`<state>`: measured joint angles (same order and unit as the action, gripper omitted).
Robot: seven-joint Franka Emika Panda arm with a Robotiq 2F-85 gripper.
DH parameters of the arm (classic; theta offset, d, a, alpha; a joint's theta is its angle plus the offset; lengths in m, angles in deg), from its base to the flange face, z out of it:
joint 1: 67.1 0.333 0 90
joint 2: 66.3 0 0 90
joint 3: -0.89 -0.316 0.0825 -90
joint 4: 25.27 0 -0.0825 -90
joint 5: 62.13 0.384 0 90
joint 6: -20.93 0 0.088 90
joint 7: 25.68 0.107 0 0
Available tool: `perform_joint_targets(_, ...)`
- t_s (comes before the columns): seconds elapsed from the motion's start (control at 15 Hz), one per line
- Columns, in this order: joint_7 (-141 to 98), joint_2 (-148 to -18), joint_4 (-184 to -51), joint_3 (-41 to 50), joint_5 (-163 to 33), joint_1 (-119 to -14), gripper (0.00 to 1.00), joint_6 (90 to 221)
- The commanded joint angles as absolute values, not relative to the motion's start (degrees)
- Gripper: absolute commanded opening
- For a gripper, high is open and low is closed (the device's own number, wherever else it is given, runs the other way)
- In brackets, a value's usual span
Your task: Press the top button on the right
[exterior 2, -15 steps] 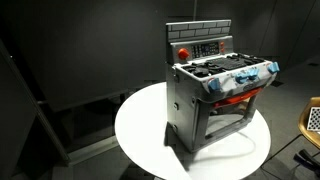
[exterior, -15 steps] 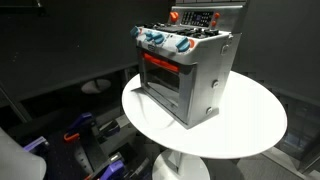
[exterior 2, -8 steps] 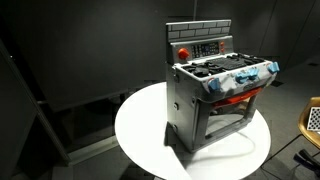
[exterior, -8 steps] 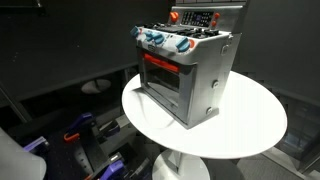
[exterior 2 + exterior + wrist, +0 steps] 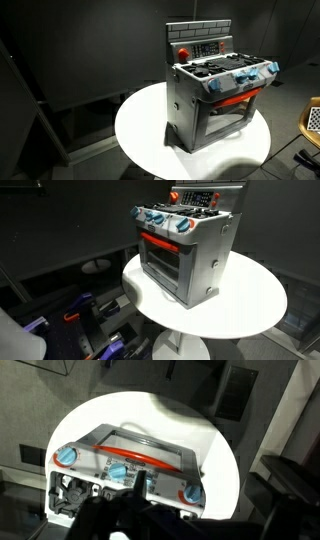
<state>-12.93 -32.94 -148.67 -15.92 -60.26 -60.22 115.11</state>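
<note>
Now the hand is hovering over the toy stove, which is sitting mid-counter; released or clenched, I cannot tell. It's looking like the approach step: next it needs aiming at the back panel's top right button.

The toy stove looks like moulded plastic with a silvery, metal-like sheen, its blue knobs and red door handle glossy. The round white counter beneath appears smooth and matt in both exterior views.
</note>
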Motion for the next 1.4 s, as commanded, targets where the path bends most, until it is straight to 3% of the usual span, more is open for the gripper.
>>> perform_joint_targets(0.0,-11.0,-38.8,-142.7,-14.4,-61.3,-61.7,1.0,117.1)
perform_joint_targets(1.33,0.8,-57.9,-134.4,-4.0,-68.9,-69.5,1.0,131.4)
